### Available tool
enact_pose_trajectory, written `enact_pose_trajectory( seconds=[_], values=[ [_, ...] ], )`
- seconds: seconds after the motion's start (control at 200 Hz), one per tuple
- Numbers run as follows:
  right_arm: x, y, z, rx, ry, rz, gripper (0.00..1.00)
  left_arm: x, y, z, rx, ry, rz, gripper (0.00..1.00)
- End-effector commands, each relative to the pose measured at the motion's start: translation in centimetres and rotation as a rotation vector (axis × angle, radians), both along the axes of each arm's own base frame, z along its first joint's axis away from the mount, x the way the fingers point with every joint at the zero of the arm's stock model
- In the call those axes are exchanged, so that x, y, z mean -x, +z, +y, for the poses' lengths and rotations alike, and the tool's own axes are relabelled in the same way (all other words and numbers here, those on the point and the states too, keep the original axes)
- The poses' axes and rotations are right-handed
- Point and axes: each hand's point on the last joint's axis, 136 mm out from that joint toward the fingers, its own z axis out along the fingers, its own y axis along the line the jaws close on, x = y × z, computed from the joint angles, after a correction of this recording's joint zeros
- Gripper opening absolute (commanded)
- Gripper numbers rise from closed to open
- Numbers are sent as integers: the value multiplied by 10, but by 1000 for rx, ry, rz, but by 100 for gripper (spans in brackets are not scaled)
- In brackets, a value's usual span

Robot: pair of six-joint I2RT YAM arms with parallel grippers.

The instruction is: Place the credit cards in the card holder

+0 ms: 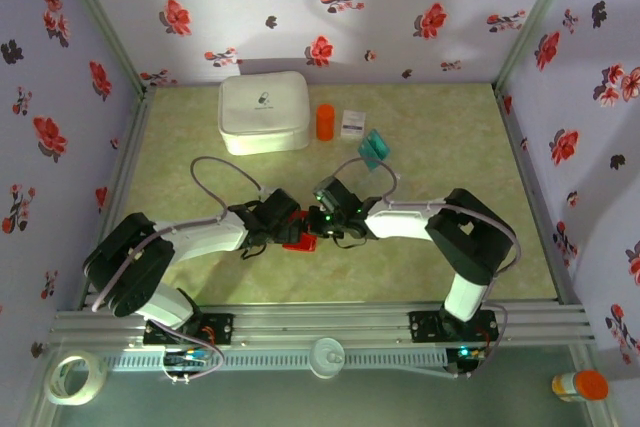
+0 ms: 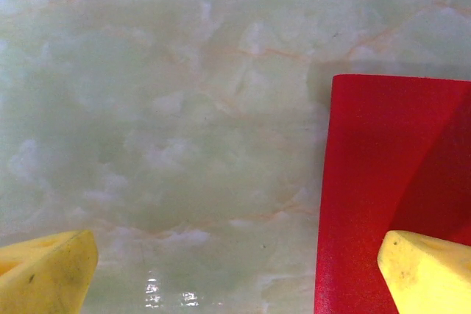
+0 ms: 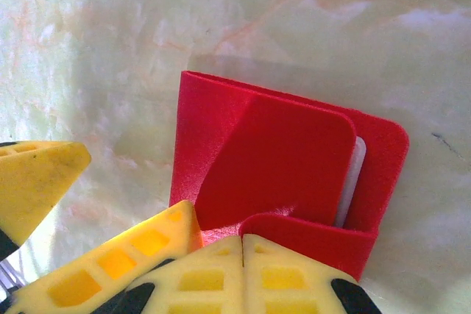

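The red card holder (image 1: 299, 243) lies on the table between my two grippers. In the right wrist view the card holder (image 3: 280, 152) has one cover partly lifted, and a pale inner edge shows on its right side. My right gripper (image 3: 242, 244) is shut, its tips against the holder's curled near edge. My left gripper (image 2: 235, 277) is open over the table, and its right finger (image 2: 427, 273) hangs above the card holder (image 2: 397, 174). The teal credit cards (image 1: 373, 149) lie further back, apart from both grippers.
A large white case (image 1: 263, 113), an orange cylinder (image 1: 325, 122) and a small white box (image 1: 352, 124) stand along the back. Floral walls enclose the table on three sides.
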Motion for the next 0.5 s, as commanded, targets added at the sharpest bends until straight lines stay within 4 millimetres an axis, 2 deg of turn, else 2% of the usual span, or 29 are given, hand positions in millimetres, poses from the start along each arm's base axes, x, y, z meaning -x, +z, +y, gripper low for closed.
enact_pose_trajectory(
  seconds=[0.0,0.35,0.495],
  values=[
    [10,-34,-26,91,-50,65,0,19,-12,6,-29,-32,65,100],
    [9,-56,-63,184,-152,130,0,20,-13,6,-27,-30,69,100],
    [10,-62,-68,204,-152,162,0,19,-11,5,-24,-30,66,100]
  ],
)
